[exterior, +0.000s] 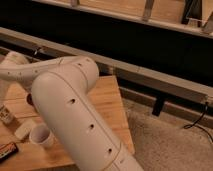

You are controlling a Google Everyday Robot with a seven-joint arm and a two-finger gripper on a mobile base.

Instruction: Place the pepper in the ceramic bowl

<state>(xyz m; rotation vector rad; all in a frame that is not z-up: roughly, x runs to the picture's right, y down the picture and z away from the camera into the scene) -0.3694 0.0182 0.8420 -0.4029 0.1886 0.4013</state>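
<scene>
A dark packet [7, 149] and a white cup [41, 135] sit on the wooden bench [111, 102]. A maroon sliver of the ceramic bowl [30, 99] shows beside the white arm [75, 115]. The claw is closed, behind the arm near the bowl; what it holds, and the pepper, are hidden.

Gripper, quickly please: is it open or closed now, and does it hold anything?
Gripper: closed; out of view, behind the arm near the bowl. Whether it holds anything cannot be told.
</scene>
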